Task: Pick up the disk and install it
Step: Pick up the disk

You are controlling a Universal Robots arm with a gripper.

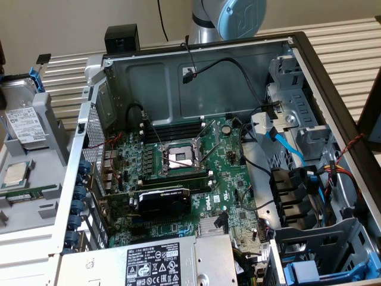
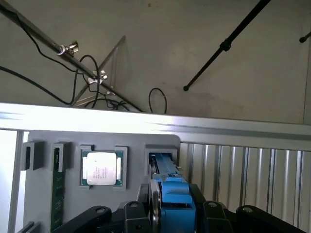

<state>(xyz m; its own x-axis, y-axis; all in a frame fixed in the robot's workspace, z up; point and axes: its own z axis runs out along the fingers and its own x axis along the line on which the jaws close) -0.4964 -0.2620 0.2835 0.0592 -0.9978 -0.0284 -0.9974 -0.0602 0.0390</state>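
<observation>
The disk (image 1: 24, 125), a silver drive with a white label and a blue carrier, stands on edge in a slot of the grey parts tray (image 1: 50, 179) at the exterior view's left. The wrist view looks along its top edge, so the disk (image 2: 172, 187) shows as a silver rim and a blue frame rising from the tray slot. My gripper (image 2: 170, 206) is open, one black finger (image 2: 136, 213) on each side of the blue frame. Whether the fingers touch the disk I cannot tell.
A square processor chip (image 1: 15, 173) (image 2: 101, 168) and a memory stick (image 2: 57, 191) lie in the tray beside the disk. The open computer case (image 1: 196, 89) holds the motherboard, a black graphics card (image 1: 164, 199), loose cables and blue drive bays (image 1: 303, 271). My arm (image 1: 235, 18) rises behind the case.
</observation>
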